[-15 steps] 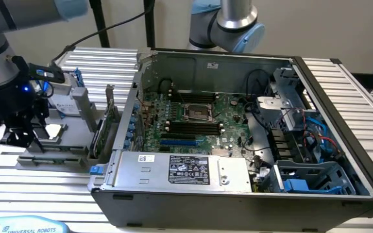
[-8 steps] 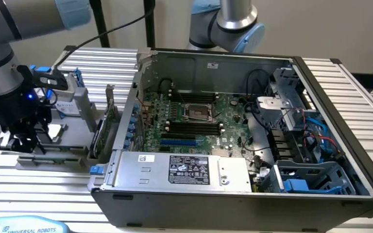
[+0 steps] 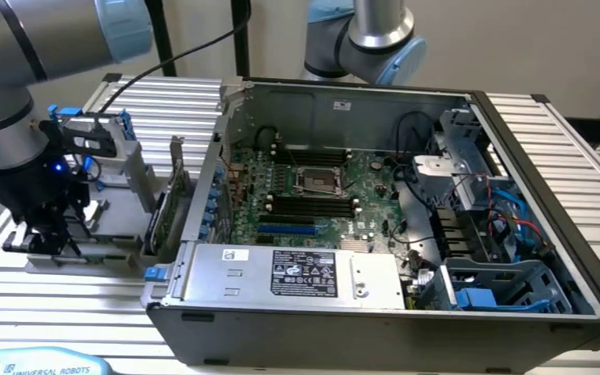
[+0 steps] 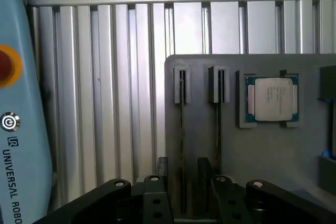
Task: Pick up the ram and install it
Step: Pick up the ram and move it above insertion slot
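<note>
A long, thin ram stick (image 4: 182, 129), seen edge-on and dark, stands in a slot of a grey plastic holder (image 4: 252, 156). The black gripper (image 4: 184, 170) straddles it, fingers (image 4: 163, 167) apart, one on each side. A second stick (image 4: 218, 129) and a square silver processor chip (image 4: 272, 99) sit alongside. The holder rests on a ribbed aluminium worktop (image 4: 115, 103), at the exterior view's left of an open black computer case (image 3: 383, 328).

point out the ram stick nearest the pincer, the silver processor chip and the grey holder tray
thin ram stick seen edge-on (image 4: 182, 129): wrist view, its long edge.
square silver processor chip (image 4: 272, 98): wrist view, centre of its lid.
flat grey plastic holder tray (image 4: 262, 156): wrist view, bare face beside the chip.
</note>
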Tool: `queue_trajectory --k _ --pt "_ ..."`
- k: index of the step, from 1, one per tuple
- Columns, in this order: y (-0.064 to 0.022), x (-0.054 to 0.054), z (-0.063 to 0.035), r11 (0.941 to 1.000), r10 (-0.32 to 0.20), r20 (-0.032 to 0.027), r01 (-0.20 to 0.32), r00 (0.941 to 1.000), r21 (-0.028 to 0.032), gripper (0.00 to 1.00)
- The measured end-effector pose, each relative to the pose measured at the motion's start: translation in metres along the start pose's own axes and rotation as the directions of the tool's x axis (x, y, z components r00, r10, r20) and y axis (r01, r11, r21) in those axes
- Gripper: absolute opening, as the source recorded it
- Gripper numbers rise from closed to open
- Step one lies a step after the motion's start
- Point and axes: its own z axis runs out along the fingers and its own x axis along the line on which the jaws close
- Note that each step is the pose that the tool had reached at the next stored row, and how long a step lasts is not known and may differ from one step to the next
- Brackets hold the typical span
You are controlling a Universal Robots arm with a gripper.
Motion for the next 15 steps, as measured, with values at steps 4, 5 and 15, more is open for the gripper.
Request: queue_trajectory --k 4,5,15 --pt "-0.0011 0.001 0.0072 1.0 -0.001 0.0006 0.001 1.0 0.0 0.36" --pt "-0.0012 0.001 0.009 1.0 -0.001 0.0013 0.001 1.0 -0.0001 0.36" --pt "-0.0015 0.001 0.0245 1.0 -0.003 0.0201 0.003 0.9998 -0.0007 0.36"
